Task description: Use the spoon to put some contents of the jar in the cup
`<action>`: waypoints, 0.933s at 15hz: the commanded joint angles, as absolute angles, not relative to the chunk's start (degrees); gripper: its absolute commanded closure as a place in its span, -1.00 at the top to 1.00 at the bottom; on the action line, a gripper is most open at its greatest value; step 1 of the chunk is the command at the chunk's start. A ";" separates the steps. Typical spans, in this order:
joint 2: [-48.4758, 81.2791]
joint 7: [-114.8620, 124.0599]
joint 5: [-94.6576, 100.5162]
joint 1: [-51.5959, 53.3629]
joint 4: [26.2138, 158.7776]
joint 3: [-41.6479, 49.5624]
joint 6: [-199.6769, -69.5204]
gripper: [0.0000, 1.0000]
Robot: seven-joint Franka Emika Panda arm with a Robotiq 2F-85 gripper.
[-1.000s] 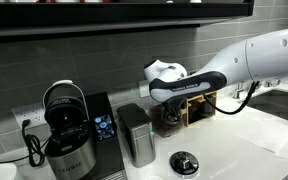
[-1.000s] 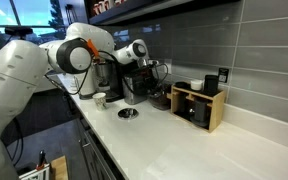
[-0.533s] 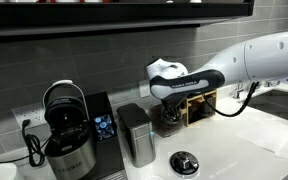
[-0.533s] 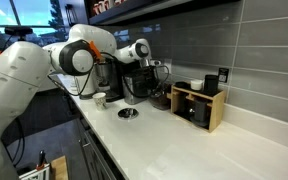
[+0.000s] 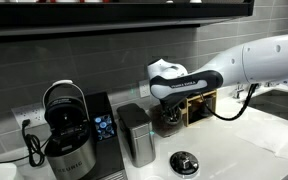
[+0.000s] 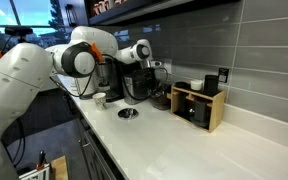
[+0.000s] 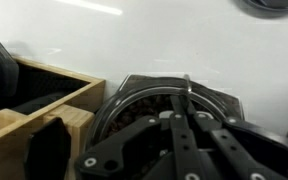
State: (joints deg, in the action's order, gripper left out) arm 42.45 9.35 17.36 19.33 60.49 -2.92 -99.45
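Fingers (image 7: pixel 206 128): pressed together on the thin handle of the spoon (image 7: pixel 187 95), aiming it down to scoop.
Jar (image 7: pixel 134 100): directly beneath, mouth up, brown contents within reach.
Lid (image 7: pixel 276 5): on the bench (image 7: pixel 134 40), at 1 o'clock, well apart.
Wooden box (image 7: pixel 44 95): at 9 o'clock, just beside, probably limiting sideways room.
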 commanded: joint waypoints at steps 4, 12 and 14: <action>43.07 9.56 8.24 14.84 59.90 -4.84 -102.19 -0.98; 42.03 9.37 -0.51 10.75 62.87 -5.99 -108.00 -0.98; 41.12 9.47 -2.05 10.09 64.39 -5.98 -109.60 -0.98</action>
State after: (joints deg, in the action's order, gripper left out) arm 42.18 9.33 0.44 11.75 61.17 -5.24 -104.16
